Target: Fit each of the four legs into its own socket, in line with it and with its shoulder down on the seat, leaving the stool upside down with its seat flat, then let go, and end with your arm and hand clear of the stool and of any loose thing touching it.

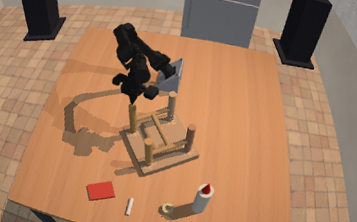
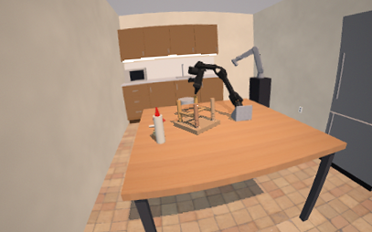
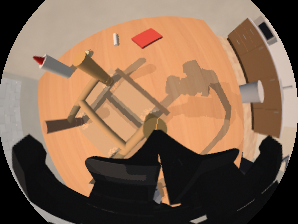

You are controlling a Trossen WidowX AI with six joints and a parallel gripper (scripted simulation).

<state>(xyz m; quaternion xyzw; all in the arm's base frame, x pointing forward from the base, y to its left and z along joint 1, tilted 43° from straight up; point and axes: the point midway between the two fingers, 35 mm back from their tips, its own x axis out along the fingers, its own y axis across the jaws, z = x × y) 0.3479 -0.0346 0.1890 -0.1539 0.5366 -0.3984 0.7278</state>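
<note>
The seat [image 1: 173, 163] [image 2: 198, 128] [image 3: 95, 134] is lying upside down and flat on the table [image 1: 244, 131] [image 2: 237, 152] [image 3: 195, 40], with four legs standing up from its corners. The arm [image 1: 132, 55] [image 2: 224, 77] is reaching over from behind the grey holder [image 1: 170, 81] [image 2: 243, 113], and its jaws [image 1: 132, 101] [image 2: 195, 92] are pointing down, fully closed, with nothing between them. Their tips are hanging at the top of the near leg [image 1: 132, 118] [image 2: 196, 100] [image 3: 154, 126]; whether they are touching it, I cannot tell. The other three are standing apart from the jaws: a yellowish leg [image 1: 148, 151] [image 2: 179, 111] [image 3: 94, 69], a reddish leg [image 1: 190, 138] [image 2: 196, 115] [image 3: 62, 124] and a brown leg [image 1: 171, 106] [image 2: 213, 109]. Rails are running between legs, and a crossbar [image 1: 161, 130] is spanning the middle. Whether every shoulder is sitting fully down is too small to tell. Away from the stool, a red pad [image 1: 100, 191] [image 3: 147, 38] and a white stick [image 1: 129, 206] [image 3: 116, 39] are lying on the table, while a small ring [image 1: 166, 208] is resting near the red-tipped bottle [image 1: 202, 200] [image 2: 159, 129] [image 3: 56, 67], which is standing upright.
</note>
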